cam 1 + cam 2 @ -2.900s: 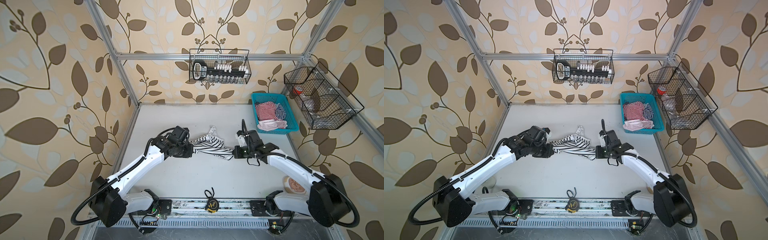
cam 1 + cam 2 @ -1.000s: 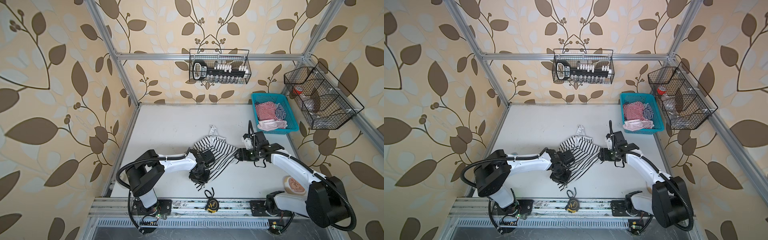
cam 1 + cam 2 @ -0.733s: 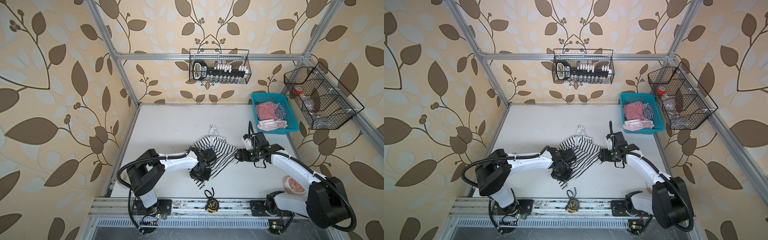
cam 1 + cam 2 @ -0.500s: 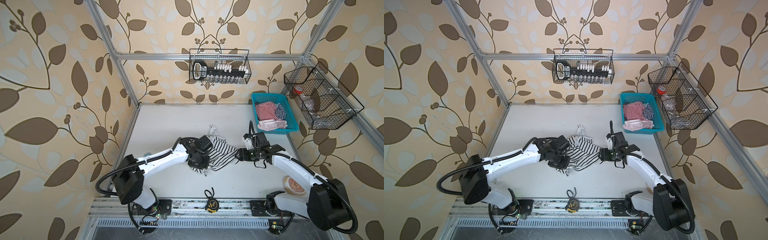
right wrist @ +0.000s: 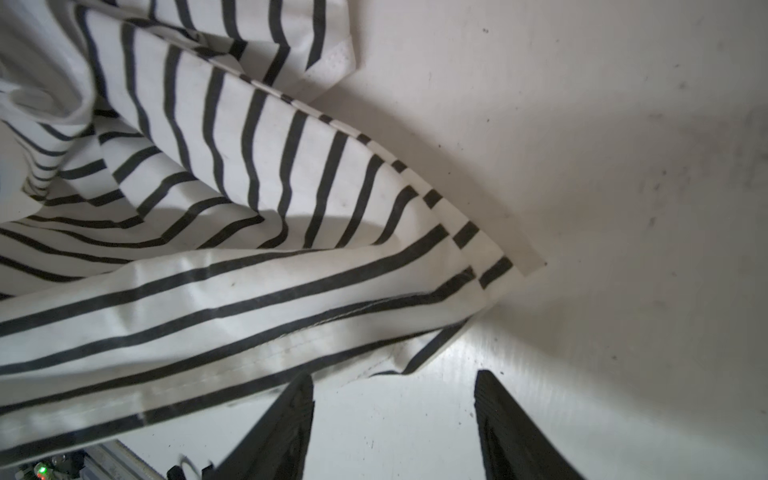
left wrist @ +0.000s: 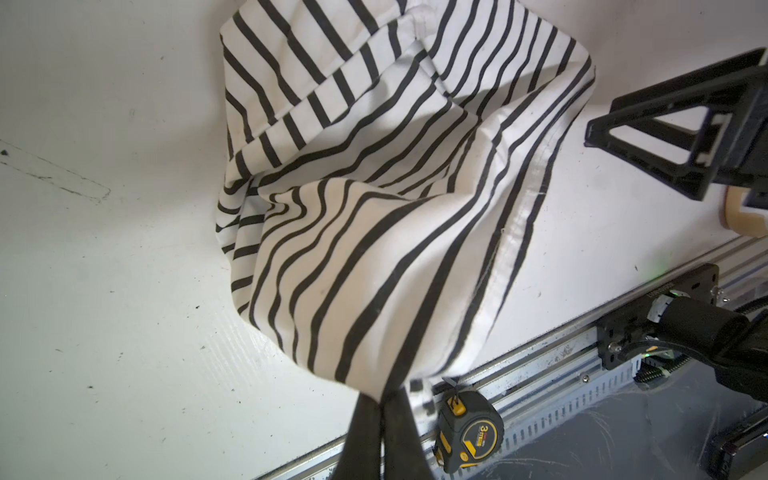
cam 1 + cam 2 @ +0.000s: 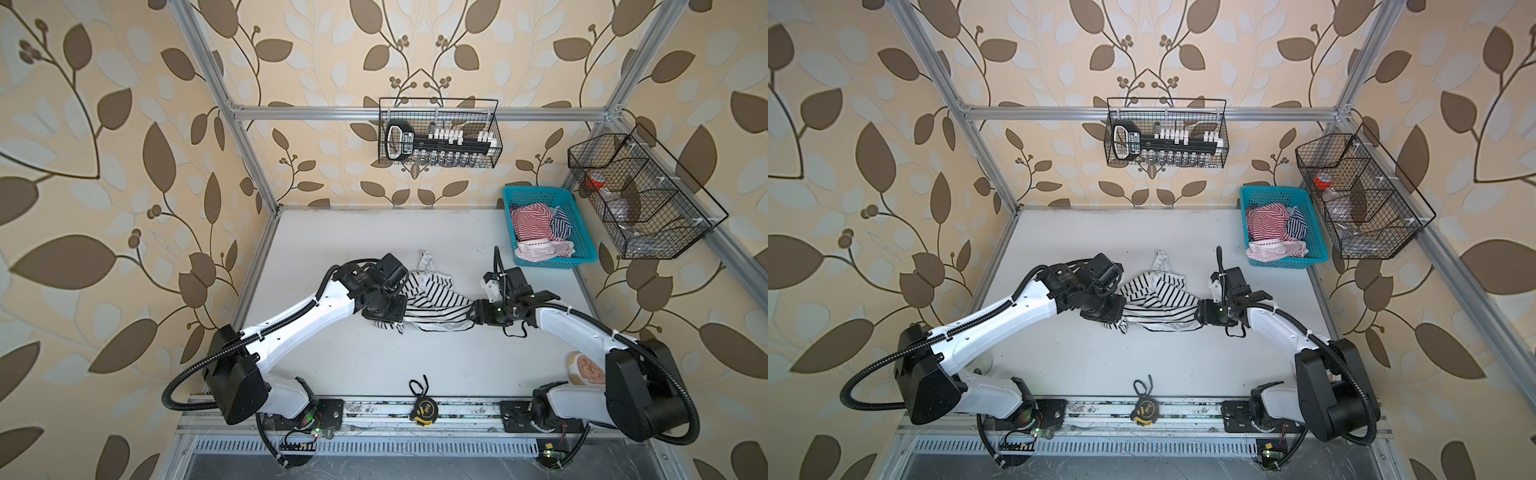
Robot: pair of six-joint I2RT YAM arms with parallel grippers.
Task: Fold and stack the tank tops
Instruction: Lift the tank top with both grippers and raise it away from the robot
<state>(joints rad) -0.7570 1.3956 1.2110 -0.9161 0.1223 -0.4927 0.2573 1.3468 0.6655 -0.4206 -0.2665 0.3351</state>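
At the near edge of the worktop (image 7: 374,365), a tape measure (image 7: 423,409) lies on the rail. Beyond it, around the middle of the worktop, your left gripper (image 6: 380,401) is pinched tight on a bunched bit of the black-and-white tank top (image 7: 432,301), which lies crumpled between the two arms. Your right gripper (image 5: 395,378) sits at the cloth's right end with its jaws apart. The hem lies against one finger (image 5: 291,415), and nothing is gripped there. In the far right corner, the turquoise basket (image 7: 557,262) holds the red-and-white tank top (image 7: 530,220) and, just beside it, the navy-and-white tank top (image 7: 561,222), both crumpled.
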